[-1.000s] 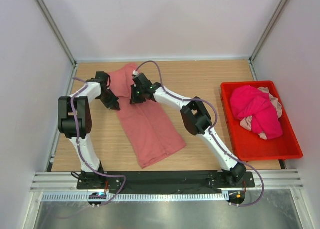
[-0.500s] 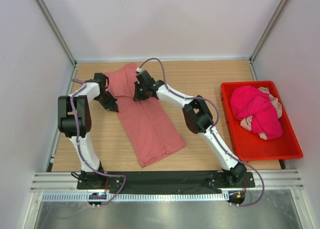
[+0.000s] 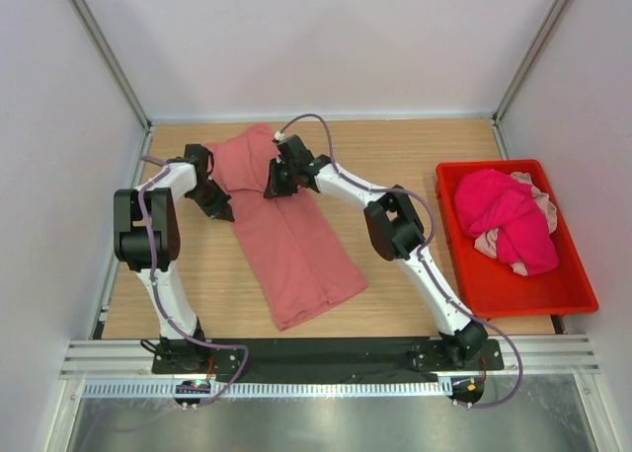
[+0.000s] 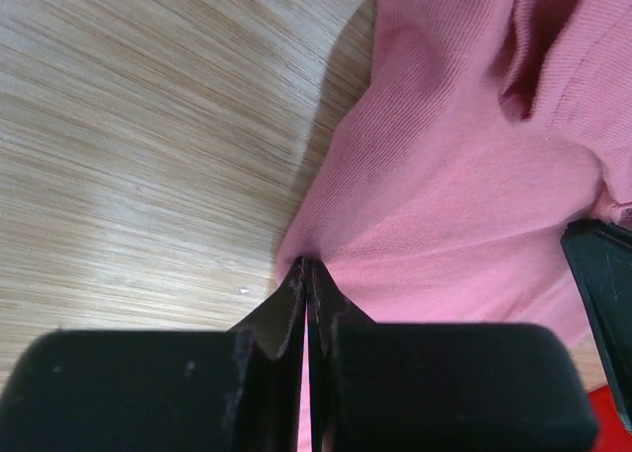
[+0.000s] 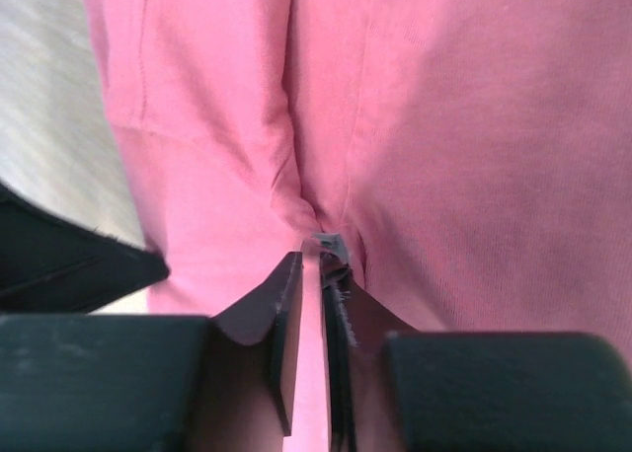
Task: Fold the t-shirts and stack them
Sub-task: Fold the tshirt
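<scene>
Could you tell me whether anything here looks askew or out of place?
The salmon-pink cloth t-shirt lies diagonally on the wooden table, puckered where the left gripper pinches it; nothing looks damaged.

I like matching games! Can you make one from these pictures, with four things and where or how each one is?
Things:
1. salmon shirt
2. magenta shirt
3. bin
4. left tool

Places or states:
A. red, on the right side of the table
B. shut on the salmon shirt's edge
C. laid out on the table
D. bunched up in the bin

Pairs: 1-C, 2-D, 3-A, 4-B
</scene>
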`<move>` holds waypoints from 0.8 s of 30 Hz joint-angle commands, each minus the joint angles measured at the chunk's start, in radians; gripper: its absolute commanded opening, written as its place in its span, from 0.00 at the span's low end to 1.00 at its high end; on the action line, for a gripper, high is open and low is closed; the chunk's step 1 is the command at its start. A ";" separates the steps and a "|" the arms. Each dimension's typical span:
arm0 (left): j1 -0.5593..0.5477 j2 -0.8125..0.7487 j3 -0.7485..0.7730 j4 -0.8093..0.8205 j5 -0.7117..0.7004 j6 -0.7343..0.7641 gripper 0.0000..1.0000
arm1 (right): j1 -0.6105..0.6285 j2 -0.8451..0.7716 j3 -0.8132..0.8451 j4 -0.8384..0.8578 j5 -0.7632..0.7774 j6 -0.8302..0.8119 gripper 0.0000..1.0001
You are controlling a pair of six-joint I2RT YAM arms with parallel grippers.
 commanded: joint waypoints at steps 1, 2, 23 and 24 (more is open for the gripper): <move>0.024 0.011 -0.013 -0.004 -0.028 0.052 0.00 | -0.041 -0.017 0.004 -0.051 -0.092 -0.008 0.22; 0.022 0.002 -0.023 0.016 -0.008 0.060 0.00 | -0.041 -0.007 0.010 -0.059 -0.131 -0.006 0.23; -0.013 -0.277 -0.184 0.087 0.180 0.043 0.04 | -0.062 -0.250 -0.293 -0.096 -0.528 0.009 0.27; -0.043 -0.294 -0.198 0.111 0.202 0.018 0.04 | -0.062 -0.261 -0.351 -0.067 -0.541 0.017 0.27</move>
